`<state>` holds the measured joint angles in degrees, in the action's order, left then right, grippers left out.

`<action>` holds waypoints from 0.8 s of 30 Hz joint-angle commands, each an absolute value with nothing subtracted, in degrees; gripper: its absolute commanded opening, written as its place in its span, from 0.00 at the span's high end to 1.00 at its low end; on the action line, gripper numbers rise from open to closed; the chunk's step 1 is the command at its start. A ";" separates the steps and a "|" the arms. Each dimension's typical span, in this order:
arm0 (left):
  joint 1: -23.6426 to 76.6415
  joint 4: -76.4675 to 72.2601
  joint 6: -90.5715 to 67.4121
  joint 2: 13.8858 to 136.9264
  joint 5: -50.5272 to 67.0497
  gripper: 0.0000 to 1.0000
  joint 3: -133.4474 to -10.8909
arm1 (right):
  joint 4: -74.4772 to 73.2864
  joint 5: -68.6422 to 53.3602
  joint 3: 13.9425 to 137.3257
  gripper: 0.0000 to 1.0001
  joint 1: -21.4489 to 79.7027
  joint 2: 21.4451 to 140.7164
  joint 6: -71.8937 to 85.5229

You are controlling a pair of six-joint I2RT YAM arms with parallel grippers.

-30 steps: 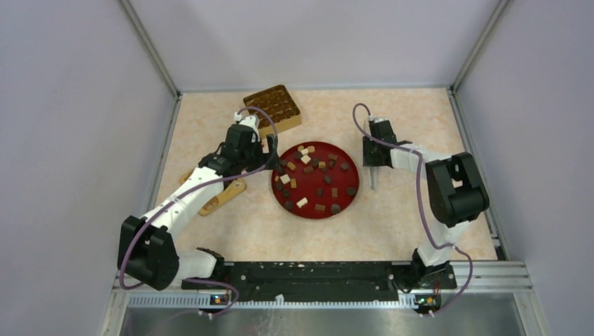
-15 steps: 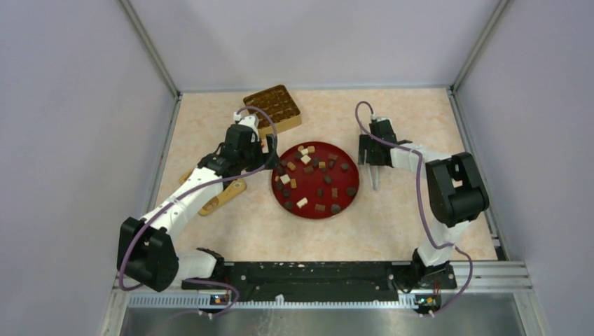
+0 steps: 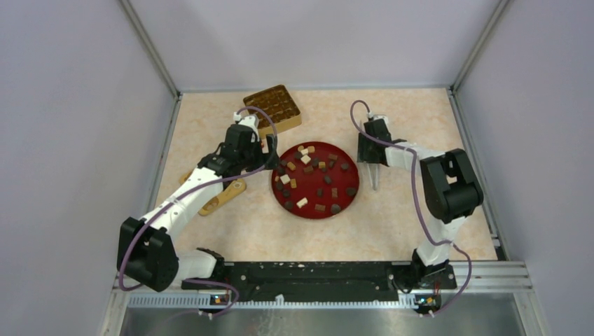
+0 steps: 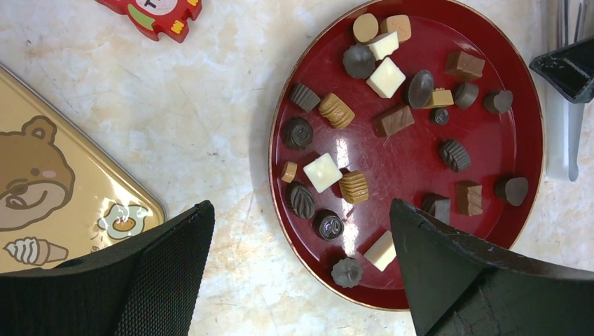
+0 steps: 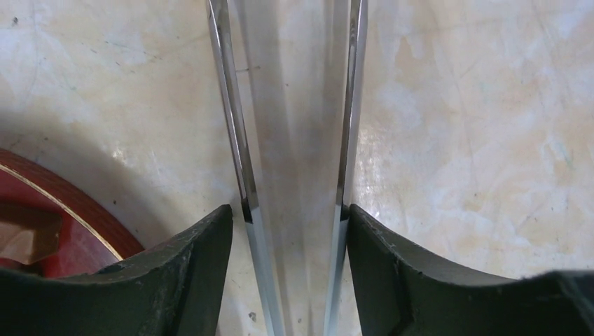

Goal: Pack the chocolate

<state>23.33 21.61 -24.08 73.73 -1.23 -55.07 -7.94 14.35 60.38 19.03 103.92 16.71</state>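
Right pincer [image 5: 288, 211] is closing on one pair of metal tongs [image 5: 242, 140], which sits over the surface [image 4: 210, 105] just beside the red plate [image 4: 413, 161]. Left pincer [image 4: 300, 206] hangs wide open and empty over the plate's left edge.

Progress, judged: packing not begun. All the chocolate [image 4: 323, 172] lies on the plate, and none is visible in the gold box [image 3: 273, 108].

Count: about twenty-six pieces, one plate, one box, one bear lid [image 4: 42, 189].

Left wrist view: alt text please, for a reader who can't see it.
A round red plate holds many loose chocolates, dark, tan and white, on a marbled tabletop. The open left gripper frames the bottom of the picture; a bear-printed tan lid lies at left, metal tongs at the right edge.
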 commanded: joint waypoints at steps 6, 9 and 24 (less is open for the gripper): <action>23.12 21.45 -24.03 72.71 -0.79 0.01 -55.98 | -8.73 16.72 62.80 0.52 19.69 105.96 16.84; 23.09 21.44 -24.00 72.73 -0.84 0.01 -56.07 | -9.54 16.48 63.15 0.54 19.69 105.46 16.96; 23.10 21.40 -23.91 72.81 -1.61 0.01 -55.55 | -9.83 17.42 58.64 0.46 20.92 102.81 18.01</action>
<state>23.33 21.67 -24.08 73.73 -1.04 -55.07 -7.44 16.67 60.60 19.88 104.33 17.26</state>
